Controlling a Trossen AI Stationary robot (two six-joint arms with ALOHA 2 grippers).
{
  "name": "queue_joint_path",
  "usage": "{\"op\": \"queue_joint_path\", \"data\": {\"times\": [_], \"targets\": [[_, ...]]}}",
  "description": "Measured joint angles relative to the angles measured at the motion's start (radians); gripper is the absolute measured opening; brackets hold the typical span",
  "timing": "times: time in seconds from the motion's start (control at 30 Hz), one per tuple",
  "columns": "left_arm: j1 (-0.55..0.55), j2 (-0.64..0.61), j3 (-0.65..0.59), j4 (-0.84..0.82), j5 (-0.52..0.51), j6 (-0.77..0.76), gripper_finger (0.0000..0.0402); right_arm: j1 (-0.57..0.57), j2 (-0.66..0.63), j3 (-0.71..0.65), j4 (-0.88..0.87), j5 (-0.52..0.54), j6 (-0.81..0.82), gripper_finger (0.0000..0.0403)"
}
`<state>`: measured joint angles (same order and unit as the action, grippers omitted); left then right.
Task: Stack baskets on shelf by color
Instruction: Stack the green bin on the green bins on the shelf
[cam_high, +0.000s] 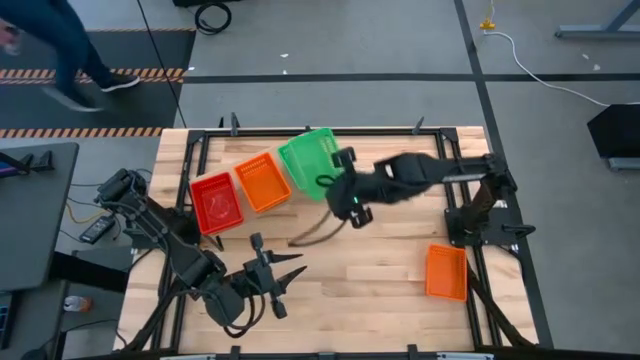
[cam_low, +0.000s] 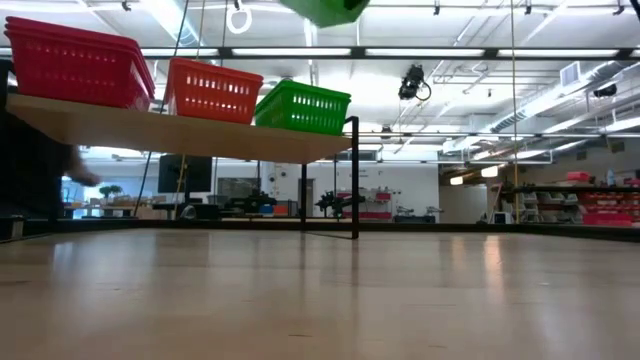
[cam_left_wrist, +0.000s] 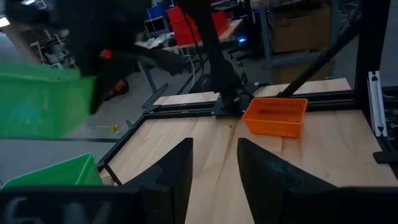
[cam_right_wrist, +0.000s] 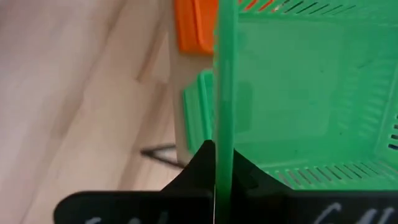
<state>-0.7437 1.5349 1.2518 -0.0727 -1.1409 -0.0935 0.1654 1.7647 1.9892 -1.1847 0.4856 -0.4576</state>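
The shelf carries red baskets, an orange basket and a green basket, side by side. My right gripper is shut on another green basket, held in the air above the shelf's green end; the low view shows only its bottom. One more orange basket rests flat on the table near the right edge. My left gripper waits open above the table's near left part, touching nothing. My right gripper pinches one side wall of the green basket at its rim, one finger inside the basket and one outside. The fingers point toward the table's left. The basket is lifted clear, above the green basket on the shelf.
Black frame rails run along the table's edges and past the right arm's base. The loose orange basket sits by the right rail. Bare wood lies between the shelf and the table's near edge. A person's legs show beyond the far left corner.
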Motion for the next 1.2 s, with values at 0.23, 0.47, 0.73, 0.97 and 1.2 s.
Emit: {"op": "queue_joint_path", "data": {"times": [0.23, 0.47, 0.73, 0.97, 1.2], "targets": [[0.009, 0.000, 0.001, 0.001, -0.010, 0.023, 0.0133, -0.121, 0.039, -0.001, 0.109, -0.142, -0.117, 0.0008], [0.022, 0.000, 0.001, -0.006, -0.009, 0.028, 0.0133, -0.191, 0.091, -0.004, 0.109, -0.221, -0.142, 0.0009], [0.031, 0.000, 0.002, 0.013, -0.008, 0.062, 0.0133, -0.239, 0.102, -0.005, 0.109, -0.234, -0.142, 0.0009], [0.058, -0.004, 0.002, 0.019, -0.008, 0.064, 0.0133, -0.268, 0.102, -0.037, 0.129, -0.329, -0.139, 0.0015], [0.061, -0.014, 0.002, 0.019, -0.003, 0.064, 0.0133, -0.286, 0.102, -0.056, 0.128, -0.323, -0.141, 0.0015]]}}
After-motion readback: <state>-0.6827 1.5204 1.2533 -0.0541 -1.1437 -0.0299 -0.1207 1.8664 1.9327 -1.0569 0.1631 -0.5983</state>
